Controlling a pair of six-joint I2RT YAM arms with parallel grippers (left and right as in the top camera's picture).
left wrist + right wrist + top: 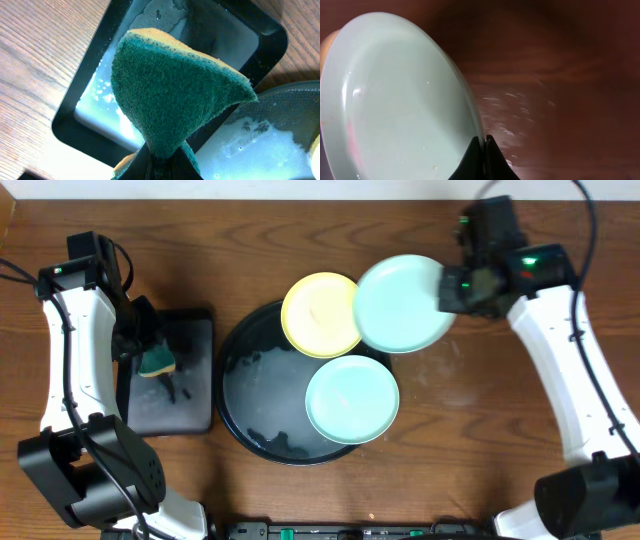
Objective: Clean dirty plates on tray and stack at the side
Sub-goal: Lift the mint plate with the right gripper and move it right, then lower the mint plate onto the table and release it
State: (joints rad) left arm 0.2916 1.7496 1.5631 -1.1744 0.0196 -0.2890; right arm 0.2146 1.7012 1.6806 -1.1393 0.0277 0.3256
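- The near mint plate [352,398] lies flat inside the round tray [238,395], against its right-hand rim.
- The bare floor of that tray is wet with pale suds (clearest in the left wrist view).
- The left gripper [150,350] is clamped on a green-and-yellow sponge [170,90], held above the rectangular tray [67,131], which sits just left of the round one and holds soapy water.
- The yellow plate [322,314] rests on the far rim of the round tray.
- The far mint plate [403,304] overlaps the yellow plate's right edge and hangs mostly over the table [560,60], tilted.
- The right gripper [482,150] pinches this plate's right rim, jaws tight together on the edge.
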